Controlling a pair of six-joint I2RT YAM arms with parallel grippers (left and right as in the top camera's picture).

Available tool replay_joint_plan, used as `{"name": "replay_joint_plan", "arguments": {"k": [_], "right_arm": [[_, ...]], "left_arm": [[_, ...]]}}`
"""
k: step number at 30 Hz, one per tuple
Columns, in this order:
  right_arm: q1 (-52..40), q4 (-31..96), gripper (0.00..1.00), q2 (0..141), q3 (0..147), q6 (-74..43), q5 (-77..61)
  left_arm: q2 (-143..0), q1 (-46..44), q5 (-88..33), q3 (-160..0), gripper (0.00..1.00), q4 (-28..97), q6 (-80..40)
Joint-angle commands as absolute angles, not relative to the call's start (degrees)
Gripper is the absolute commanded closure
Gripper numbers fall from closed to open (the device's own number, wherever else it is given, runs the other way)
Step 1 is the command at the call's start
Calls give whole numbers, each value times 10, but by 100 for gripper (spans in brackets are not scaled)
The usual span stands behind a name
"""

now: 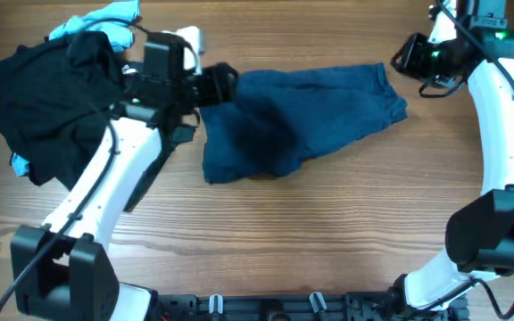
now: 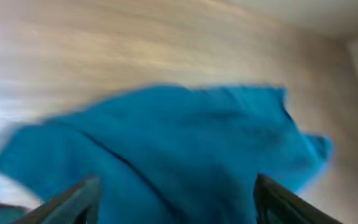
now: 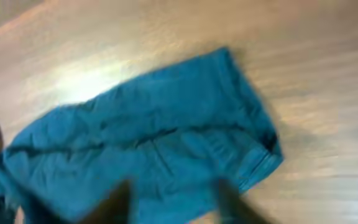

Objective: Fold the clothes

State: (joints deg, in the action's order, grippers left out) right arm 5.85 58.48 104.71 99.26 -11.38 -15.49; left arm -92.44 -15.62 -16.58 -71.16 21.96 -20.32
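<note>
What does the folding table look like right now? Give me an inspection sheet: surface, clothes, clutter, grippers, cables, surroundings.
Surface: wooden table, light brown planks.
Job's things: blue garment lies rumpled at centre; black clothes pile at left, with a light blue garment poking out behind it.
Clutter: nothing seen.
Grippers: left gripper open at the blue garment's left edge; right gripper open, apart from the cloth.
Cables: black cable runs along the right arm.
Surroundings: black mounting rail at the near edge.
</note>
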Motion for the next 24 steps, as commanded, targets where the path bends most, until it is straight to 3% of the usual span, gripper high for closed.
{"name": "replay_joint_plan", "arguments": {"k": [1,3,13,24], "right_arm": [[18,591,96,1067,957,-85,-227],[-8,575,96,1069,933,-91,-260],[-109,378,96,1092,775,-249,-281],[-27,389,96,1138,753,-237,-140]], "left_arm": [[-966,-210,-216,-712,51,221,-199],[-989,-225,-211,-712,96,211,-216],[-1059,-239,-192,-712,96,197,-306],[-1140,-279,-134,-712,96,206,-308]]}}
